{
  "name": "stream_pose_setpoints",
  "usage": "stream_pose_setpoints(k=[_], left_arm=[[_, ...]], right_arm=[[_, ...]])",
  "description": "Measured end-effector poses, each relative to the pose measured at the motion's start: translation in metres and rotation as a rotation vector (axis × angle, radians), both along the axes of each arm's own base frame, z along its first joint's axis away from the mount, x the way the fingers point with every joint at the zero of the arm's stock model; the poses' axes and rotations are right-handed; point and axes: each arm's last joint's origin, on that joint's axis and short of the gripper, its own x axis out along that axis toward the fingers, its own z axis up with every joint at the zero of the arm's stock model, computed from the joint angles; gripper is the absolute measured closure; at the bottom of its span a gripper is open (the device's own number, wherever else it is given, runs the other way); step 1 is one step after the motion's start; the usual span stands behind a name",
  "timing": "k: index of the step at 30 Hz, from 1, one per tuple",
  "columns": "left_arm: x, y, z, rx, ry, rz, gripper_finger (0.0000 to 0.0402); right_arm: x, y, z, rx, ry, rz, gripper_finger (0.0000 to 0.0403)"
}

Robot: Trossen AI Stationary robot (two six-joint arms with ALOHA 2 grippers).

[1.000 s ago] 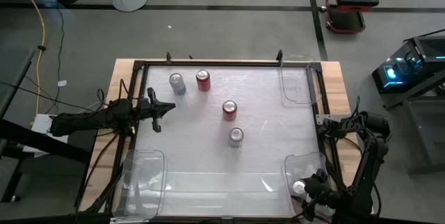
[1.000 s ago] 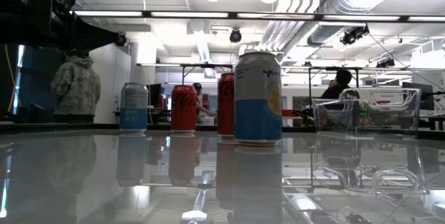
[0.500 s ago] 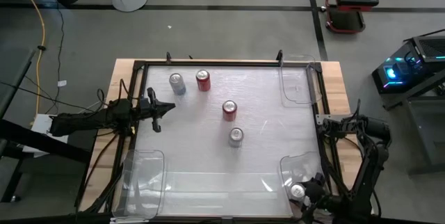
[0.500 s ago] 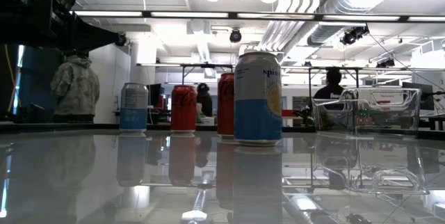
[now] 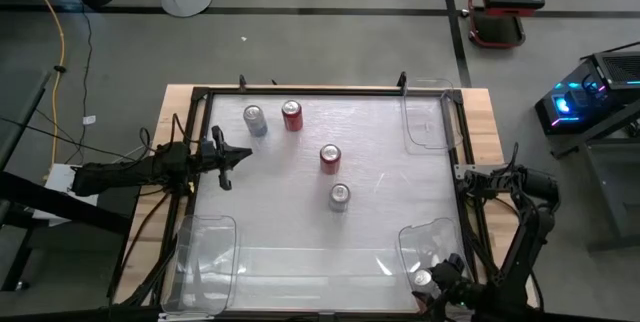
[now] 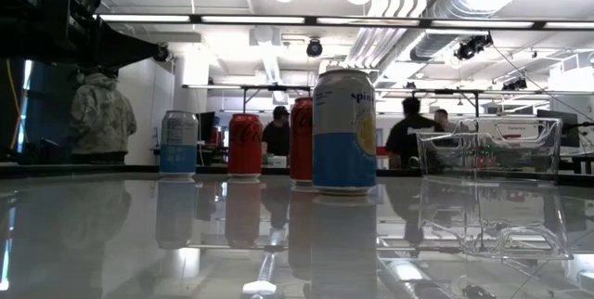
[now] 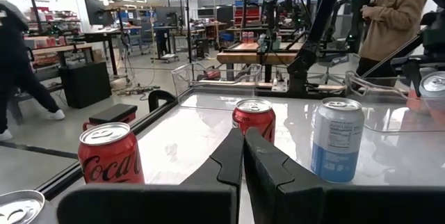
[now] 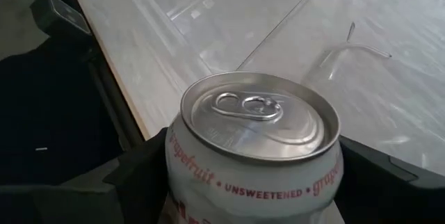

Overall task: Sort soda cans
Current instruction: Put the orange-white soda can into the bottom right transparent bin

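In the high view four soda cans stand upright on the table: a silver-blue can [image 5: 255, 119], a red can [image 5: 292, 115], a second red can [image 5: 330, 158] and a silver can [image 5: 339, 196]. The low view shows them in a row, the silver can [image 6: 343, 132] nearest. My left gripper [image 5: 225, 162] is shut and holds nothing at the table's left side, pointing toward the cans [image 7: 254, 116]. My right gripper [image 5: 424, 282] is at the near right corner, shut on a fifth, white-bodied can [image 8: 257, 140]. My right gripper holds the white can by its body just under the silver top [image 8: 261, 116], pinched between the two fingers [image 8: 139, 165], one on either side. The can stands upright in the hold. Whether its base is on the table or lifted, I cannot tell.
Clear plastic bins sit at the near left [image 5: 205, 247], near right [image 5: 425, 242] and far right [image 5: 425, 122] corners. A dark frame [image 5: 300, 92] runs along the table's edges. People stand in the room beyond the table [image 6: 102, 118].
My right gripper has carried its can a little toward the table's near edge and left. The near right clear bin beside it has shifted slightly left. People in the room behind have walked across.
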Motion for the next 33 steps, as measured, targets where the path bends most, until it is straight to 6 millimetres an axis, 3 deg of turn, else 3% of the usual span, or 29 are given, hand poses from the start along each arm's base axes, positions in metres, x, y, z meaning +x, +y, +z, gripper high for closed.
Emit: stream_pose_setpoints(k=[9,14,23,29,33], left_arm=[[0.0,0.0,0.0,0.0,0.0,0.002,0.0397],[0.0,0.0,0.0,0.0,0.0,0.002,0.0397],[0.0,0.0,0.0,0.0,-0.001,0.003,0.0397],[0.0,0.0,0.001,0.0,-0.007,0.003,0.0397],[0.0,0.0,0.001,0.001,-0.014,0.003,0.0397]], right_arm=[[-0.001,-0.007,-0.001,-0.106,-0.012,0.025,0.0092],[0.003,-0.016,0.0,-0.209,-0.037,0.017,0.0115],[0.014,-0.037,0.008,-0.408,-0.121,-0.02,0.0116],[0.015,-0.052,0.036,-0.48,-0.264,-0.02,0.0116],[0.026,-0.063,0.063,-0.547,-0.303,-0.008,0.0116]])
